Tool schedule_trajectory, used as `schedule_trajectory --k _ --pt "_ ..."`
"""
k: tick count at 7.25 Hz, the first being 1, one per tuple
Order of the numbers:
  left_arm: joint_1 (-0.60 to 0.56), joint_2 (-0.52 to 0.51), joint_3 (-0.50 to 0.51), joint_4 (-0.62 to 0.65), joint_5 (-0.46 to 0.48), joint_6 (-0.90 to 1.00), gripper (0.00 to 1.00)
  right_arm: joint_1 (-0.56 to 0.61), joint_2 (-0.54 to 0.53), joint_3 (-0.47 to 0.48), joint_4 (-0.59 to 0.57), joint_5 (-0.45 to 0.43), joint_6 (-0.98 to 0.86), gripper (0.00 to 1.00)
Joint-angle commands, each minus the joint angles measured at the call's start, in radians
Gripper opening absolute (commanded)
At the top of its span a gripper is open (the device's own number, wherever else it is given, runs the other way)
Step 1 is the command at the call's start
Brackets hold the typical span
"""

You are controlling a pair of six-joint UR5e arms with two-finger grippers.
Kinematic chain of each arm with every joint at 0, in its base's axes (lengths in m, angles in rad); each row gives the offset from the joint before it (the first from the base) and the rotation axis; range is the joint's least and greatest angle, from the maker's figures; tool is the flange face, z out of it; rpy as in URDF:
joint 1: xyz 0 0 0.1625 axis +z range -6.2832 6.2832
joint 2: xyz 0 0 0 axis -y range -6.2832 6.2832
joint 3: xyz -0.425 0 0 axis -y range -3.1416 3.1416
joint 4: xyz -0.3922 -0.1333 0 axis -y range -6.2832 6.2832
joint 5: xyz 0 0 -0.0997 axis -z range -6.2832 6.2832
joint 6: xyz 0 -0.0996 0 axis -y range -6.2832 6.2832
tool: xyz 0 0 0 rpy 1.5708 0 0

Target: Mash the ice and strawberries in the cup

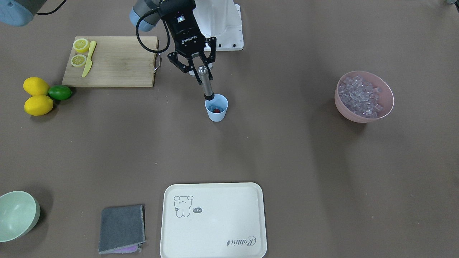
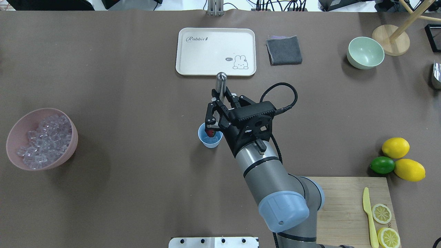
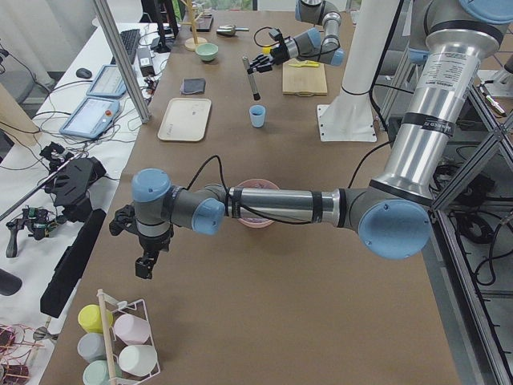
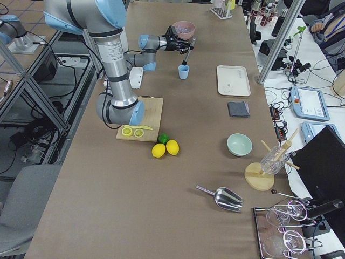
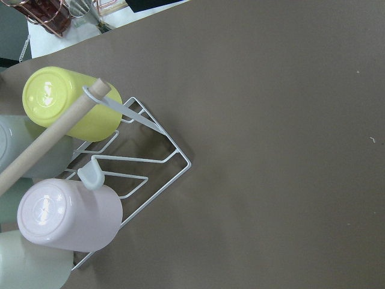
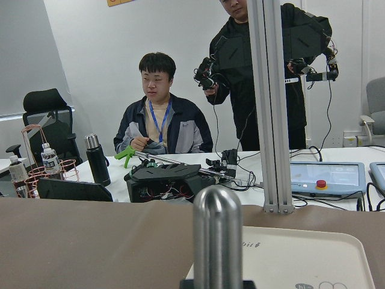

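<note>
While the right gripper [image 1: 199,68] clamps a tilted silver metal muddler with a black tip [image 1: 206,84] by its upper part, that tip hangs just over the rim of the small light-blue plastic tumbler [image 1: 217,115] below the fingers. A small red strawberry [image 1: 216,110] lies inside the tumbler. Clear glassy ice cubes [image 1: 359,95] fill a pink bowl [image 1: 390,102] well apart from that gripper. The far-off left gripper [image 3: 144,266] stands wide open.

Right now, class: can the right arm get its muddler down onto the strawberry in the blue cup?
Probably yes. The right gripper holds the muddler tilted, its black tip just above the cup and its open mouth; the strawberry lies inside, with nothing covering it.
</note>
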Motion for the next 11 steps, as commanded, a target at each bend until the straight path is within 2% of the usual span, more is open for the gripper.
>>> schedule_trajectory --k 1,2,11 --pt "0.0 0.002 0.004 -0.002 0.001 0.0 0.98 -0.008 0.045 -0.065 0.021 0.005 -0.001 0.0" --pt "0.0 0.002 0.004 -0.003 0.001 0.0 0.98 -0.009 0.064 -0.111 0.023 0.002 0.003 0.0" --pt "0.0 0.005 0.01 -0.003 0.005 0.0 0.98 -0.024 0.068 -0.191 0.053 0.003 0.004 0.0"
